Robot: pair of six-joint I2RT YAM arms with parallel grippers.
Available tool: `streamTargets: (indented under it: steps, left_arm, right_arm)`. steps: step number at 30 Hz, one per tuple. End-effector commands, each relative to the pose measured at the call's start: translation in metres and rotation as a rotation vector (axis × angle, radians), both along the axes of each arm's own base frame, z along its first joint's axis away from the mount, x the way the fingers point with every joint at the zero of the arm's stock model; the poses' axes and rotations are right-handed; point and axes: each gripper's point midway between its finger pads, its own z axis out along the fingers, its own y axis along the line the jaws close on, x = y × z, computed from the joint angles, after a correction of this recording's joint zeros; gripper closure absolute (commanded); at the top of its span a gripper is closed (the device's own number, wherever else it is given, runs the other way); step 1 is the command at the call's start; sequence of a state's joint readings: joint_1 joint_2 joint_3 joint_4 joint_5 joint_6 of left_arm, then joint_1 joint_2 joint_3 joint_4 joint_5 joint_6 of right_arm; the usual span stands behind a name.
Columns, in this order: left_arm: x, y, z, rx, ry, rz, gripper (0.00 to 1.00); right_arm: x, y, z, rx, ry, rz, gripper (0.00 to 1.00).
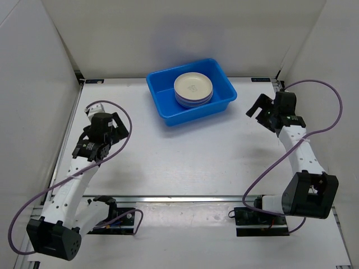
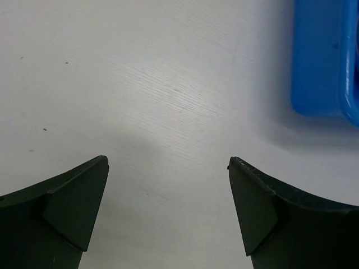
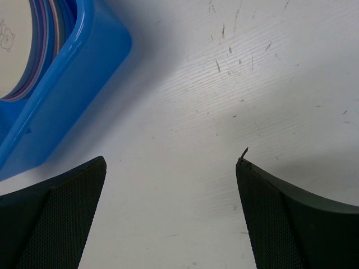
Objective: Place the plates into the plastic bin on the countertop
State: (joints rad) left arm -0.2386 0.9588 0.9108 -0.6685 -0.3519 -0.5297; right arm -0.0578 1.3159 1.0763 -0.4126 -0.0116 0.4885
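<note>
- Wide bare stretch of countertop (image 1: 185, 151) between the 2 arms; white walls (image 1: 33, 84) closing in left, right & back; metal rail (image 1: 185, 198) along near edge.
- Plastic bin (image 1: 164, 106) at back centre, skewed to the table edges, near back wall, well apart from both arms.
- Inside bin: plates (image 1: 193, 85) in 1 stack, cream on top, purple & blue rims below; stack near bin's middle.
- Left gripper (image 2: 168, 185): spread wide, holding nothing, over bare top; bin corner at upper right of wrist cam.
- Right gripper (image 3: 171, 168): spread wide too, holding nothing, over scuffed top near bin corner.
</note>
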Motion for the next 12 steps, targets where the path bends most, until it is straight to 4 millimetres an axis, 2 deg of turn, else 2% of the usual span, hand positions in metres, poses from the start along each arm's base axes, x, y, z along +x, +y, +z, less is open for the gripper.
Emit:
streamTargets:
  steps: [1,8,12]
  left_arm:
    - [-0.006,0.014,0.0,-0.024,-0.013,0.077,0.01]
    - [-0.005,0.02,0.001,-0.007,-0.017,0.097,0.01]
    - [-0.003,0.02,0.006,-0.006,-0.029,0.093,0.01]
  right_arm:
    - [-0.002,0.008,-0.004,0.042,0.01,0.017,0.01]
    - [-0.004,0.006,-0.009,0.027,0.021,0.018,0.01]
    - [-0.001,0.02,-0.005,0.008,-0.026,0.072,0.01]
